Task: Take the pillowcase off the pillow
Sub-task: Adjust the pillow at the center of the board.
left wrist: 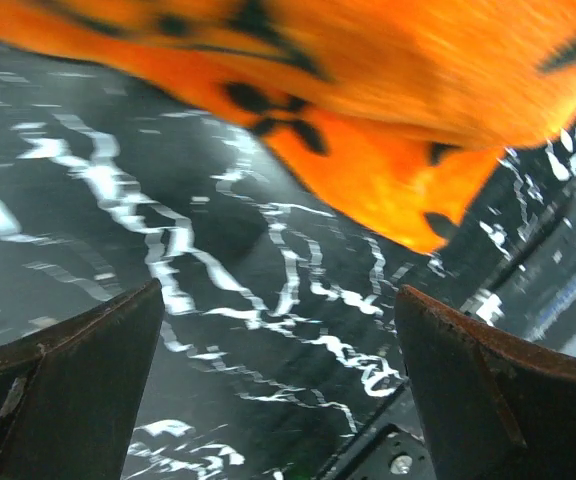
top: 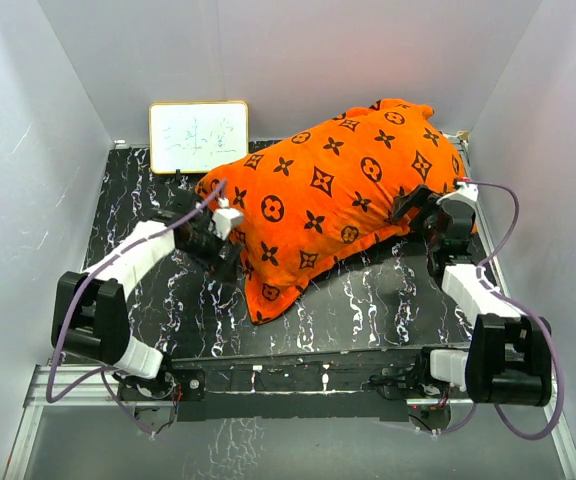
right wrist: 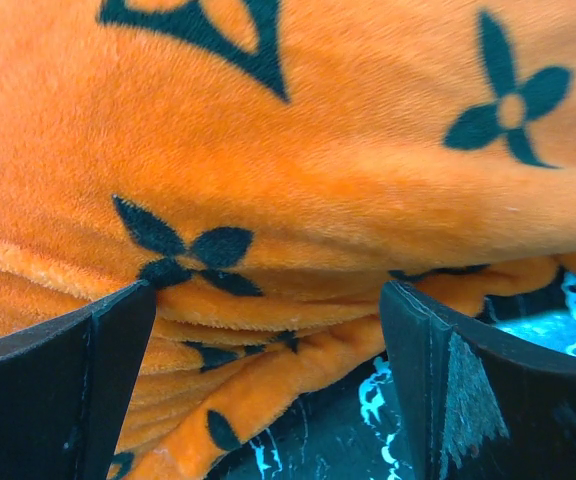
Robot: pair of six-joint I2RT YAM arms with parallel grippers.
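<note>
Approach step: pillowcase (top: 338, 190) fully on, lying slantwise across the desk (top: 368, 300), pillow hidden inside.
Left gripper (left wrist: 278, 300) and right gripper (right wrist: 268, 290): jaws wide open, empty. My read: right pinches the fold ahead, left reaches the near corner.

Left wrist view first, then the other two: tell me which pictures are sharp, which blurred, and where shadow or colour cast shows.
Left wrist: smeared all over, the pillowcase and the white-veined table both soft. Right wrist: plush pile crisp, the patch of table at lower right tinted cyan. Top external: sharp, evenly lit, soft shadow under the pillowcase's near edge.
</note>
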